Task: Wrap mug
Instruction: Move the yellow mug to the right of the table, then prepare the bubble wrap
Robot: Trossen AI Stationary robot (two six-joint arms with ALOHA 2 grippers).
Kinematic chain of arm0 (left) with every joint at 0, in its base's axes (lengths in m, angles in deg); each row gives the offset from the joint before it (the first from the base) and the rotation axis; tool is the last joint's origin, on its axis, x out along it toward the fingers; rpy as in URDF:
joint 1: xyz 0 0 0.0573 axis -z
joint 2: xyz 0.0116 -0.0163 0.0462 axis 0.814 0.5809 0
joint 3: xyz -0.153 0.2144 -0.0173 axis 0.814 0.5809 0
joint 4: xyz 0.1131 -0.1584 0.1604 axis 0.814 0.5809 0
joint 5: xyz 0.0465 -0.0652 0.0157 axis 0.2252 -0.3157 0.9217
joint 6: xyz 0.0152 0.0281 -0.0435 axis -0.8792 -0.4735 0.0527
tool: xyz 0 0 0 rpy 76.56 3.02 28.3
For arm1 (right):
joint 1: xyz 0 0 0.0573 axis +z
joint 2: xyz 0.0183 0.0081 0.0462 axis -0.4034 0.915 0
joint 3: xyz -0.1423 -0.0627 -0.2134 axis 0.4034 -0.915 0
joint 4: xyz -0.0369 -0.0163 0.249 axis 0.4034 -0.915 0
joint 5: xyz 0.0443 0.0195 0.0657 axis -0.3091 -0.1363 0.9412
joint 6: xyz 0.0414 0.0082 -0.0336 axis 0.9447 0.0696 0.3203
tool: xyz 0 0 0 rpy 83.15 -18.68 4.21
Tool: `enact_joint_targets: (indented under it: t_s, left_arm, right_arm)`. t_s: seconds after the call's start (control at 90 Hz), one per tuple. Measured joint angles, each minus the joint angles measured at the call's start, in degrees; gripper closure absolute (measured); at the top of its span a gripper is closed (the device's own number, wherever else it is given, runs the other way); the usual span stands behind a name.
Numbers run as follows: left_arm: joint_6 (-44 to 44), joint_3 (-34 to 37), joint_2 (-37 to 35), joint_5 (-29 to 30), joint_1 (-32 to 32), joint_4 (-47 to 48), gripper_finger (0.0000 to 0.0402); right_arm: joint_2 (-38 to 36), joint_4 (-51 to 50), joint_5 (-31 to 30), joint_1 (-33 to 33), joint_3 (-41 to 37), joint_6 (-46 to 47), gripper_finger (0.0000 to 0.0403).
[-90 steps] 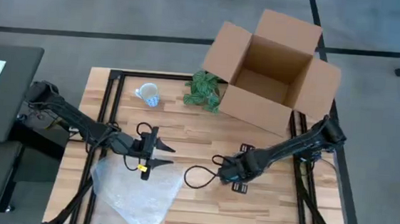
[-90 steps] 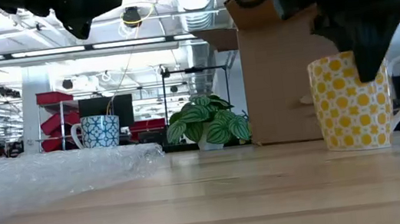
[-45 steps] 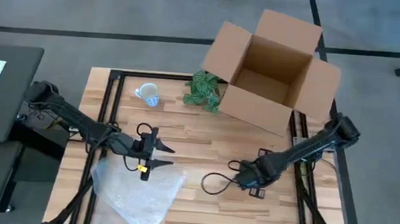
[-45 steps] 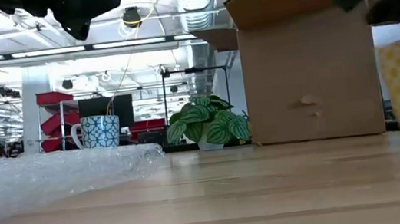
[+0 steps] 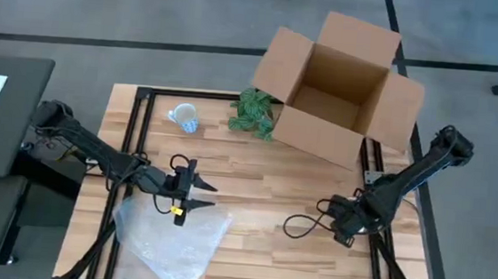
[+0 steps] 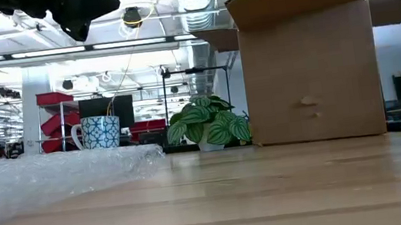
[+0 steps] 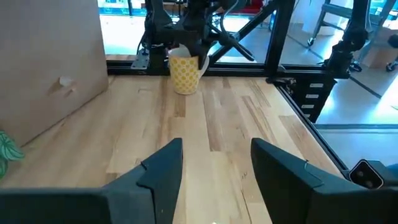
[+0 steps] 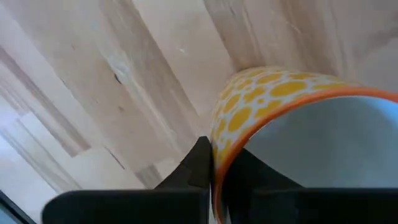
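The left gripper [image 5: 202,195] is hovering with its jaws spread above the far edge of the bubble wrap sheet [image 5: 168,242], which is lying at the table's near left. To the right, the right gripper [image 5: 347,220] is pinching the rim of the yellow-patterned mug [image 7: 185,72] between its fingers [image 8: 198,167], holding it at the wooden table's [image 5: 255,171] near right, in front of the open cardboard box [image 5: 338,86].
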Motion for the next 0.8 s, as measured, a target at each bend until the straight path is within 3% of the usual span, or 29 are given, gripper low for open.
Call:
enact_joint_targets:
  t_s: [0.311, 0.611, 0.711, 0.8]
  left_arm:
    - [0.1, 0.0, 0.0, -0.02, 0.0, 0.05, 0.0232]
    - [2.95, 0.0, -0.02, -0.06, 0.0, 2.51, 0.0232]
    - [7.33, -0.01, -0.02, -0.05, -0.02, 4.06, 0.0232]
    - [9.58, -0.02, -0.02, -0.04, -0.02, 6.66, 0.0232]
  right_arm:
    - [0.83, -2.13, 0.64, -2.71, 1.08, 0.77, 0.032]
    - [0.81, -10.8, 0.63, -6.17, 14.12, -4.36, 0.0277]
    - [0.9, -8.31, 0.21, -7.87, 18.51, -6.12, 0.0276]
    - [1.66, 0.56, -1.62, -9.76, 20.35, -11.11, 0.0276]
